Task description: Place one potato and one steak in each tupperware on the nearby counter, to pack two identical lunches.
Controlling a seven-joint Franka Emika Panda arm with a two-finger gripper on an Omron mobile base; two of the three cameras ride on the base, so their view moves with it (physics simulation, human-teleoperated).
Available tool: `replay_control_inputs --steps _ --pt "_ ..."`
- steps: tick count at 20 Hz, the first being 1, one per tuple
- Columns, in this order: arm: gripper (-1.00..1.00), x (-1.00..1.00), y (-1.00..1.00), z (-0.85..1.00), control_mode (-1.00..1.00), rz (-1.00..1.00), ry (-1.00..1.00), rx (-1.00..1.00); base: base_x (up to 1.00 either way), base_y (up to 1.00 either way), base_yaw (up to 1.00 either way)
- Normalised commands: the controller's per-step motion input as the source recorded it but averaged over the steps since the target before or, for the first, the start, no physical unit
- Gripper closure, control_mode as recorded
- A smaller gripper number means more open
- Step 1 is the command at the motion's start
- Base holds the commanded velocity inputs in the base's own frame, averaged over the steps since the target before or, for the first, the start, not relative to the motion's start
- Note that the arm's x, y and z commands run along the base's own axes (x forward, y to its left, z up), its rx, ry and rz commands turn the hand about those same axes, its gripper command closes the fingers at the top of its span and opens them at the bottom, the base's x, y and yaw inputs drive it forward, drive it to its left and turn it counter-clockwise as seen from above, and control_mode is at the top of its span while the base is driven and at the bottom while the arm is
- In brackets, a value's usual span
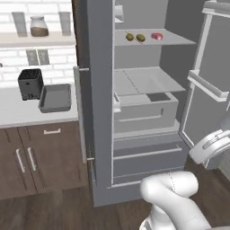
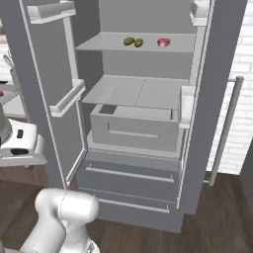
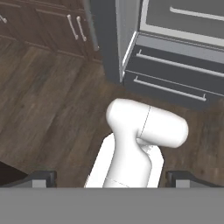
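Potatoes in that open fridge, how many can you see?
2. Both potatoes lie side by side on the top shelf, left of the red steak. More could be hidden elsewhere in the fridge.

Dark brown wood-plank floor (image 3: 43, 96) throughout. Tall grey refrigerator (image 2: 143, 148) standing open, both doors swung wide, pale interior shelves (image 1: 143, 81) and drawers (image 2: 136, 126) exposed. Dark brown wooden cabinets with silver handles (image 1: 27, 159) to its left. White brick-tile wall (image 1: 54, 56) behind; pale wall shelf (image 1: 31, 39) carrying jars.
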Motion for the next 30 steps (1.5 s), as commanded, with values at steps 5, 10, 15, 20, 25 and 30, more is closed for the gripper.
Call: replay_control_inputs --steps 5,10,15,20,25,30 --pt "-1.0 0.0 0.0 0.0 1.0 0.0 0.0 0.0 0.26 -0.64 0.0" --pt "-1.0 0.0 0.0 0.0 1.0 0.0 0.0 0.0 0.74 -0.02 0.0" --pt "-1.0 0.0 0.0 0.0 1.0 0.0 0.0 0.0 0.71 0.01 0.0" --pt "-1.0 0.0 0.0 0.0 1.0 0.0 0.0 0.0 0.48 0.0 -0.01" --pt "-1.0 0.0 0.0 0.0 1.0 0.0 0.0 0.0 0.19 0.0 0.0" --pt "-1.0 0.0 0.0 0.0 1.0 0.0 0.0 0.0 0.5 0.0 -0.01"
